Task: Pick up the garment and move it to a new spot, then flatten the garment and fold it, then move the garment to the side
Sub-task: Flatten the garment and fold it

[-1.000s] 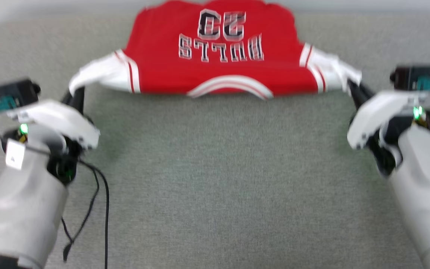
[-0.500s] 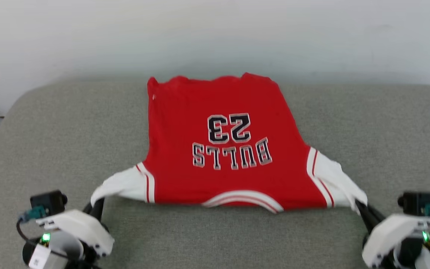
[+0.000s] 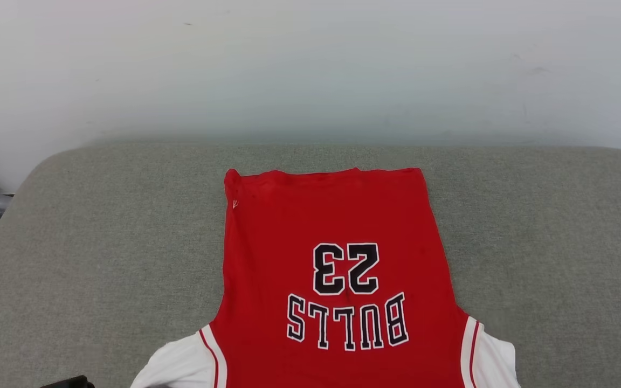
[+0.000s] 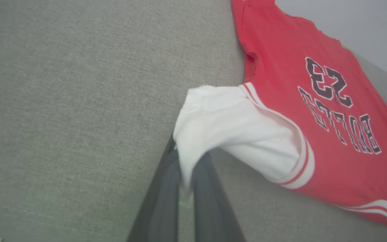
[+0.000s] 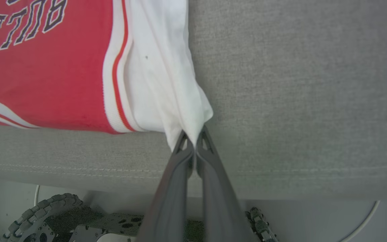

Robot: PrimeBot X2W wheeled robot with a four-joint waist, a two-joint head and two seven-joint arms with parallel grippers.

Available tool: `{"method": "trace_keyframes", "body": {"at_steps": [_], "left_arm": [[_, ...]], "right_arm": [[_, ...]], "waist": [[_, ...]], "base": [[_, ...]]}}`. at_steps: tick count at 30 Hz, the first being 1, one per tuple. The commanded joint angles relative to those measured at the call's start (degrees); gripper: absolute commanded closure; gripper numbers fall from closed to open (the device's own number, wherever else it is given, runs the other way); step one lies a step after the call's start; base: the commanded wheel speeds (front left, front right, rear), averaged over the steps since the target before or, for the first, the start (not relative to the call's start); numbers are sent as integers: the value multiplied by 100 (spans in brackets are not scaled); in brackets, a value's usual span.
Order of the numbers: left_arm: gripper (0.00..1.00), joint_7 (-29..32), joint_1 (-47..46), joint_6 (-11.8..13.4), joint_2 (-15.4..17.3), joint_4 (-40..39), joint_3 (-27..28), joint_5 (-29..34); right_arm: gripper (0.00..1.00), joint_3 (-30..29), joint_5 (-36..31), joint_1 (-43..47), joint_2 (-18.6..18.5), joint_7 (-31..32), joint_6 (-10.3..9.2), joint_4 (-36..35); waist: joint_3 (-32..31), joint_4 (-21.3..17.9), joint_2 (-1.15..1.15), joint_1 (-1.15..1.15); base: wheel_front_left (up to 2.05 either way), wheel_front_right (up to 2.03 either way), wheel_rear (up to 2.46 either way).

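Note:
The garment (image 3: pixel 332 253), a red T-shirt with white sleeves, lies spread on the grey cushioned surface (image 3: pixel 100 242) with its black "BULLS 23" print facing up and reading upside down. Its hem points toward the wall and its sleeves run off the head view's bottom edge. In the left wrist view my left gripper (image 4: pixel 184 158) is shut on the tip of one white sleeve (image 4: pixel 233 131). In the right wrist view my right gripper (image 5: pixel 192 137) is shut on the other white sleeve (image 5: pixel 160 80), at its corner.
A pale wall (image 3: pixel 310 64) rises behind the cushion's far edge. The cushion's near edge (image 5: pixel 79 168) shows in the right wrist view, with the robot's wheeled base (image 5: pixel 49 218) on the floor below it. Bare grey fabric lies on both sides of the shirt.
The head camera has tilted up, so the shirt and both arms slid down the head view and the arms left it. The shirt's body now lies flatter and more stretched out.

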Motion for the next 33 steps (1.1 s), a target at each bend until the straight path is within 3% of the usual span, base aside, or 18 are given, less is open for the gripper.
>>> {"method": "trace_keyframes", "body": {"at_steps": [1,4,6,7,8,15,22,28,33], "left_arm": [[100,25,147,97,60,-100,26,2],[100,43,378,280,128,-444,-8,67],[100,48,449,348,125,-631,-49,99],[100,73,457,373,127,-693,-87,132],[100,80,430,383,129,-749,-125,177],[100,89,51,368,52,-997,-299,401],[100,-28,-553,251,-75,-1182,-393,685],[100,-165,-1142,78,-274,-1263,-522,904],[100,-262,-1570,-129,-475,-1169,-642,1014]], "right_arm": [[100,-37,-43,140,12,107,-11,-50],[100,-21,-19,315,80,265,-11,-134],[58,13,17,300,101,224,-10,-195],[4,14,46,221,107,171,-11,-225],[0,-1,-1,119,110,63,-10,-267],[0,-308,-19,-974,135,-1099,-9,-188],[0,-186,-290,-2944,-74,-1746,-9,792],[0,-64,-167,-4785,-580,-1253,-8,2196],[0,71,-112,-6100,-1030,47,-8,3284]], "waist": [[-4,5,0,1],[-2,14,0,1],[7,27,0,1],[16,33,0,1],[30,45,0,1],[264,236,0,1],[922,587,0,1],[1538,994,0,1],[1984,1327,0,1]], "base": [[0,0,0],[0,0,0],[0,0,0],[0,0,0],[0,0,0],[0,0,0],[0,0,0],[0,0,0],[0,0,0]]}}
